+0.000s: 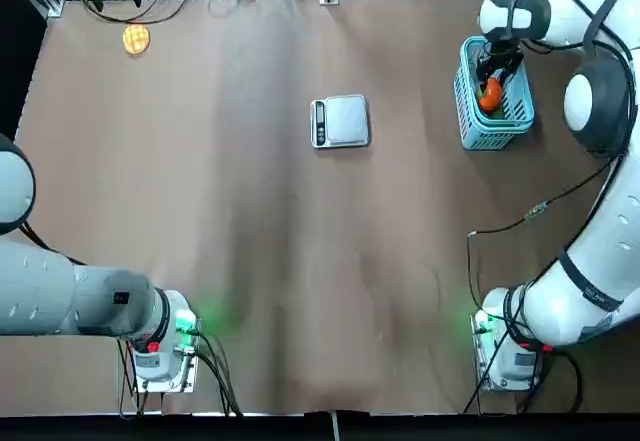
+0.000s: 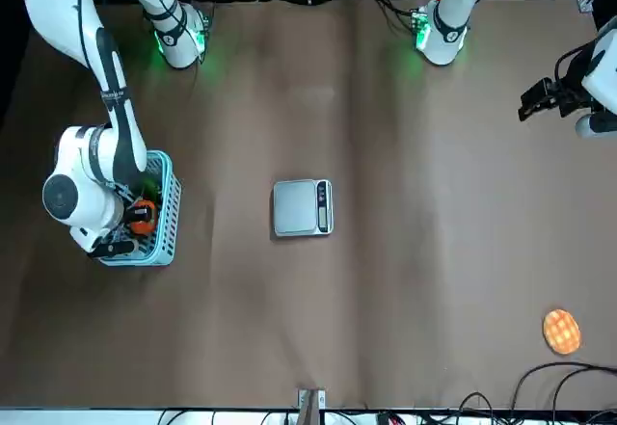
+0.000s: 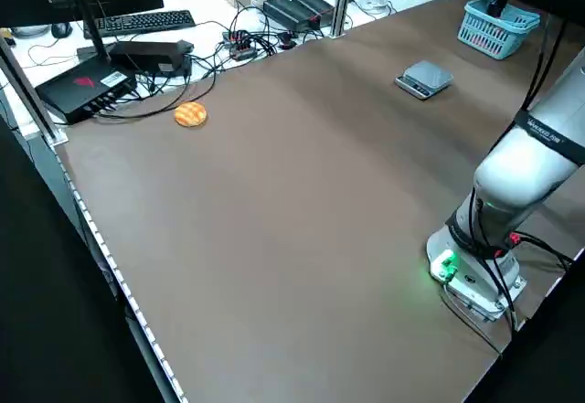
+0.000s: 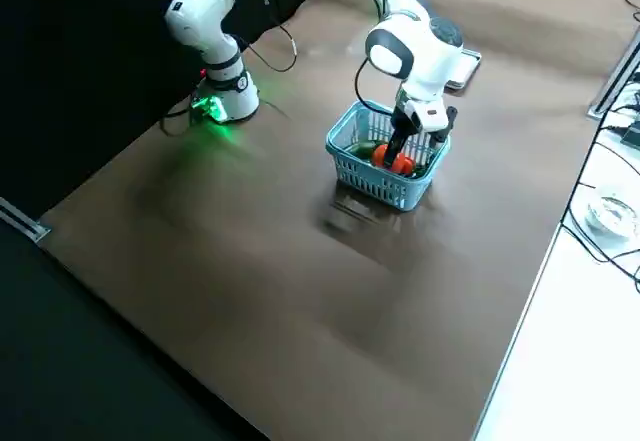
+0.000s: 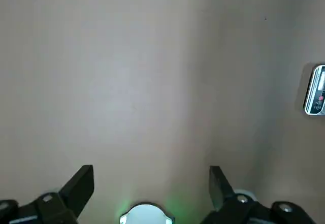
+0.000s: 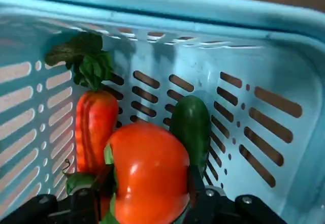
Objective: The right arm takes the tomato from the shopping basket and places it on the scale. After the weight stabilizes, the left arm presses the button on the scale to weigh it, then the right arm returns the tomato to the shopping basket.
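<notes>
Brown matte sheeting covers the wide table [image 1: 250, 261], and we read positions on it as a clock face in the overhead view. Our white-and-grey jointed right arm [image 1: 590, 261] rises from its base at five o'clock and bends over to two o'clock, so that its black right gripper [image 6: 147, 193] can drop straight down into the small light-blue plastic shopping basket with lattice walls [image 1: 475, 131].

Our twin left arm [image 1: 60, 296] sits folded at eight o'clock, idle; its left gripper [image 5: 151, 183] hangs above bare table with the fingers spread wide apart, presumably waiting for its turn at the button.

At the centre lies the flat silver-grey square scale [image 1: 342, 121], its plate bare and its dark display strip facing nine o'clock.

Inside the basket the glossy, round orange-red tomato [image 6: 147, 173] sits pinched between the right gripper's fingers, one on each flank, not yet lifted clear. Beside it rest a ribbed orange carrot with leafy top [image 6: 94, 127] and a smooth dark-green cucumber [image 6: 192, 127].

Far off at eleven o'clock lies a flat yellow-orange waffle-textured disc [image 1: 136, 38].
</notes>
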{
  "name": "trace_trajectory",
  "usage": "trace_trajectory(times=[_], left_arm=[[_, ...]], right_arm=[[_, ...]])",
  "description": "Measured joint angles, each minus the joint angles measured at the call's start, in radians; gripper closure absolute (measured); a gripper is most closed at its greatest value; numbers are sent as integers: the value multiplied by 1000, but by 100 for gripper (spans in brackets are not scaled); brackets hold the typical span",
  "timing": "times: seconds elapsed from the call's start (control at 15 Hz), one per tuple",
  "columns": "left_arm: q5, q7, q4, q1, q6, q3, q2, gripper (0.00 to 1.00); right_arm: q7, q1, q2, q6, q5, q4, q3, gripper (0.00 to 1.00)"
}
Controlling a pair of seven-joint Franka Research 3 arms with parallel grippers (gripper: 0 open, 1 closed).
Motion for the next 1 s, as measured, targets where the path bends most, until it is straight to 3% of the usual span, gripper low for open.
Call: trace_trajectory(times=[0.27,0.4,0.73,0.8,1.0], left_arm=[[0,-12,0,0,0,-3,-1,0],[0,-27,0,-1,0,-6,-2,0],[0,-29,0,-1,0,-7,-3,0],[0,-29,0,-1,0,-7,-3,0],[0,-29,0,-1,0,-9,-4,0]], right_arm=[[0,0,0,-2,0,-3,0,34],[0,0,0,-2,0,-3,1,20],[0,5,-12,-29,0,8,2,7],[0,5,-25,-33,0,22,2,1],[1,6,-91,-149,1,103,1,0]])
